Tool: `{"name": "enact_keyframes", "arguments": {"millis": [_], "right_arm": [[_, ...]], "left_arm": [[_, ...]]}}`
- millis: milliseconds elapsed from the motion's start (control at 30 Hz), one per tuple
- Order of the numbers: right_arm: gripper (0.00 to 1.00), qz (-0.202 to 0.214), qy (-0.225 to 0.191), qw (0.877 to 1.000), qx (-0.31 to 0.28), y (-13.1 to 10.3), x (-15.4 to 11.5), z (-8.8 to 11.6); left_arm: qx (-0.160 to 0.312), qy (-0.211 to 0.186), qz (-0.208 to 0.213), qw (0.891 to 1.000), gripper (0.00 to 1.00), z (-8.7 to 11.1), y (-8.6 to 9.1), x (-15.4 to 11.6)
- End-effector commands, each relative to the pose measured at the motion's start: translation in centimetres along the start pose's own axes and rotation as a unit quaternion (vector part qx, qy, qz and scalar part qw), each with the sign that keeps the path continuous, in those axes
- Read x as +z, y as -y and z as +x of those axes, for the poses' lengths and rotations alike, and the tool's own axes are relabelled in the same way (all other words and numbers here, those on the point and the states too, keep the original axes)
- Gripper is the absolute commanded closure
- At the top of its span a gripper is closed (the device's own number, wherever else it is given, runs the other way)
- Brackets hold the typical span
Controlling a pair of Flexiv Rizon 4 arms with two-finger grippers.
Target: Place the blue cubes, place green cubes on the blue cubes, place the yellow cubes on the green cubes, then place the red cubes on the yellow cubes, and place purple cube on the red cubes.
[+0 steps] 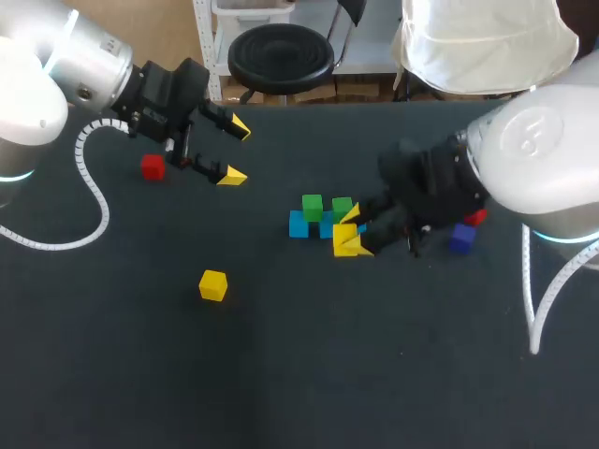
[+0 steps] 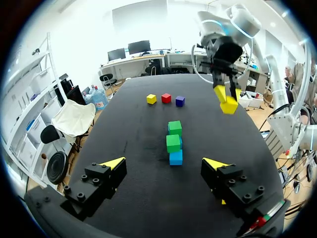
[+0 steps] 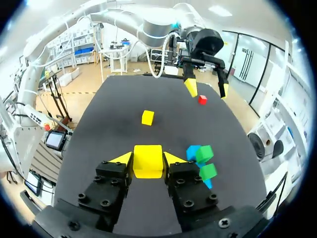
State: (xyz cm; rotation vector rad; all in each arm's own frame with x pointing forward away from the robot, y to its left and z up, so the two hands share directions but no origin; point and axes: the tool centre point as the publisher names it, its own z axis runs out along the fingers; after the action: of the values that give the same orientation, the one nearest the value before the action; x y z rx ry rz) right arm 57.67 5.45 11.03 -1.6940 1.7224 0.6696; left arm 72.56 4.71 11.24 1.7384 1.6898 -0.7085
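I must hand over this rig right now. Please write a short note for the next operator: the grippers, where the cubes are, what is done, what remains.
Left gripper: open, empty, beside a red cube.
Right gripper: shut on a yellow cube, close to the stack.
Done: three blue cubes side by side, two green cubes on top, each across two blues.
Loose: another yellow cube alone on the table; second red cube, purple cube and third yellow cube in a row by the right arm.
Left: yellows on greens, reds on yellows, purple on top.

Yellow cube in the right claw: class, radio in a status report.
Right claw shut on yellow cube, aloft near green cubes. Left claw open, empty. Nothing blocking.
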Motion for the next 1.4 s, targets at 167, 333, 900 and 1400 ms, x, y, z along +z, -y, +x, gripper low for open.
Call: {"name": "enact_keyframes", "arguments": {"millis": [167,333,900,1400], "right_arm": [[1.0,0.001,-0.029,1.0,0.001,1.9,-0.5,-0.8],[1.0,0.002,-0.023,1.0,0.009,2.2,-0.2,-0.6],[1.0,0.006,-0.018,1.0,0.007,3.5,-0.2,-0.5],[1.0,-0.027,0.027,0.997,0.062,5.4,1.5,0.3]], "left_arm": [[0.0,-0.001,0.001,1.0,0.0,0.0,-0.1,0.0],[0.0,-0.001,0.001,1.0,0.0,0.0,-0.1,0.0],[0.0,-0.001,0.001,1.0,0.0,0.0,-0.1,0.0],[0.0,-0.001,0.001,1.0,0.0,0.0,-0.1,0.0]]}}
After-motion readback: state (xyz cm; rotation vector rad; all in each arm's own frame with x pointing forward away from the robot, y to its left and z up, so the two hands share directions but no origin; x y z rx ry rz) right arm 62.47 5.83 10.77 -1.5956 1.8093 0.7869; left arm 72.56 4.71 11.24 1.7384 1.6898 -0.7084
